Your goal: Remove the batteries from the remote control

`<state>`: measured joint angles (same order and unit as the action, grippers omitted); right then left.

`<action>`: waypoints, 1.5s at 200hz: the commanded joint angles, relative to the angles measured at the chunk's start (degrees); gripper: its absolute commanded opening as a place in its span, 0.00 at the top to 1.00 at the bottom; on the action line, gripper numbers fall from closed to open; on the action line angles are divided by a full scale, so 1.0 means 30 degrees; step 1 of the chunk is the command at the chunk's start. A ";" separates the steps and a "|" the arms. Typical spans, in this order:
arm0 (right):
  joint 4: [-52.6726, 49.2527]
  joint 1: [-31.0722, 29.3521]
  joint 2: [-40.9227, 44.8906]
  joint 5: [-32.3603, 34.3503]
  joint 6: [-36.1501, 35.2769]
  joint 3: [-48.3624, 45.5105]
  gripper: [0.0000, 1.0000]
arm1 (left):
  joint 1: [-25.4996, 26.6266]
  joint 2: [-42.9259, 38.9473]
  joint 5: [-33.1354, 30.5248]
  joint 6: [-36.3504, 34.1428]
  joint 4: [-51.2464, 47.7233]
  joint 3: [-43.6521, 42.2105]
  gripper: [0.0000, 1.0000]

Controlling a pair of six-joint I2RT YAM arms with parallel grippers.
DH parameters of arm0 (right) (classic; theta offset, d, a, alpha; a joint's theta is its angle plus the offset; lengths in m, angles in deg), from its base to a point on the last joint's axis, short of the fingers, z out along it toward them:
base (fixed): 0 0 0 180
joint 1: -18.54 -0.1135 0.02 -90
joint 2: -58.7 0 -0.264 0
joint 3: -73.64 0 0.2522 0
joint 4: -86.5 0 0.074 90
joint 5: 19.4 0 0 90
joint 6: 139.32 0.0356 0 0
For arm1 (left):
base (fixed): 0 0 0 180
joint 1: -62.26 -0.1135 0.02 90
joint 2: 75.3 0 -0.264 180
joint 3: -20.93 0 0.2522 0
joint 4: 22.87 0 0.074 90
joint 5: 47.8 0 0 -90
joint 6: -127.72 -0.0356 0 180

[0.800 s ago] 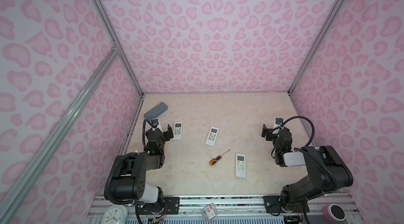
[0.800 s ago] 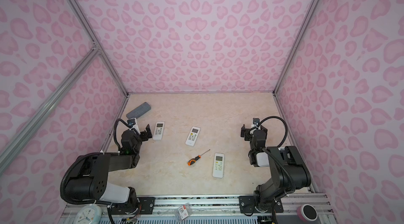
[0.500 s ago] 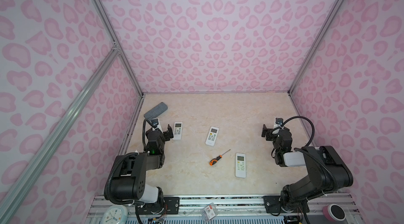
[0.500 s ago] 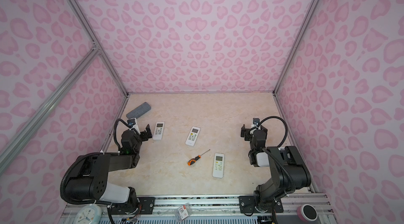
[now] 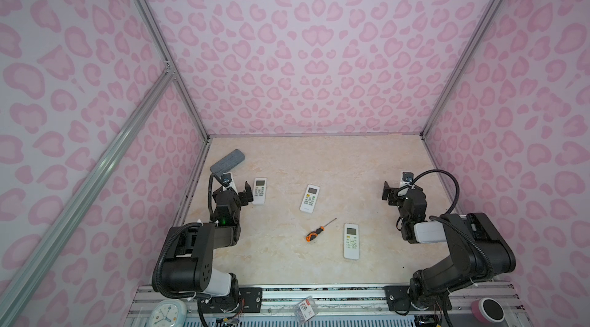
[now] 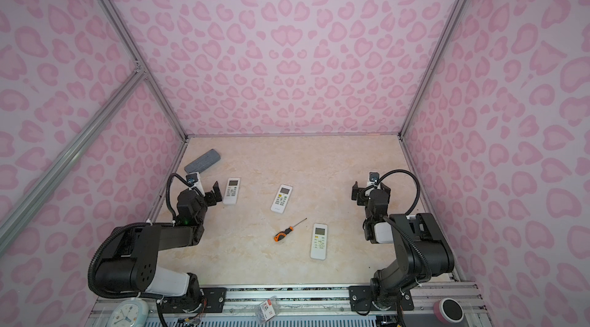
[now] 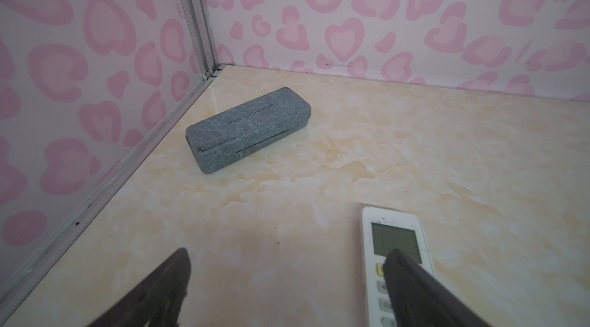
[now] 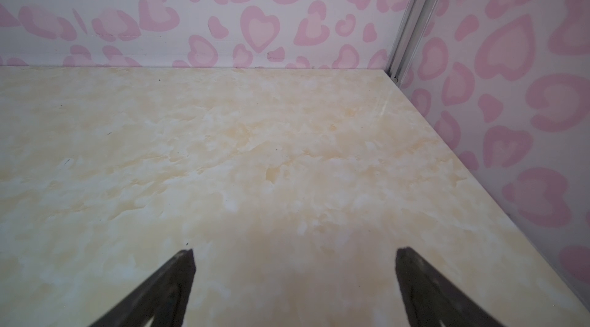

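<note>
Three white remote controls lie face up on the marble tabletop in both top views: one at the left [image 5: 259, 190] [image 6: 231, 190], one in the middle [image 5: 309, 198] [image 6: 281, 198], one nearer the front [image 5: 351, 241] [image 6: 319, 241]. No batteries show anywhere. My left gripper [image 5: 238, 193] [image 7: 289, 256] hangs open just left of the left remote [image 7: 396, 239], one finger overlapping its screen in the left wrist view. My right gripper [image 5: 399, 189] [image 8: 293, 253] is open over bare table at the right, with nothing between its fingers.
An orange-and-black screwdriver [image 5: 316, 233] [image 6: 284, 234] lies between the middle and front remotes. A grey case [image 5: 227, 161] [image 7: 249, 129] sits in the far left corner. Pink-patterned walls close three sides. A clock [image 5: 167, 312] and a tape roll [image 5: 487, 309] rest on the front rail.
</note>
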<state>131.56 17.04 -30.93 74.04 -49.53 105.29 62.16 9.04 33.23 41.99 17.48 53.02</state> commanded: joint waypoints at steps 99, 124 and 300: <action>0.0459 0.0382 -0.0089 -0.0357 0.0216 0.0248 0.00 | -0.0043 0.0009 0.0018 -0.0179 0.0851 0.0097 0.03; 0.0501 0.0267 0.0207 -0.0342 0.0042 0.0134 0.00 | 0.0025 -0.0410 -0.0362 -0.0077 0.0371 0.0208 0.03; -2.1322 -0.9981 0.2765 -0.0104 0.8828 0.8798 0.16 | 1.1207 0.4126 0.0232 0.5426 -2.4363 1.5131 0.02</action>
<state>72.59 -10.76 -22.95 75.49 -30.14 133.33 91.80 17.15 37.60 57.78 -50.19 95.20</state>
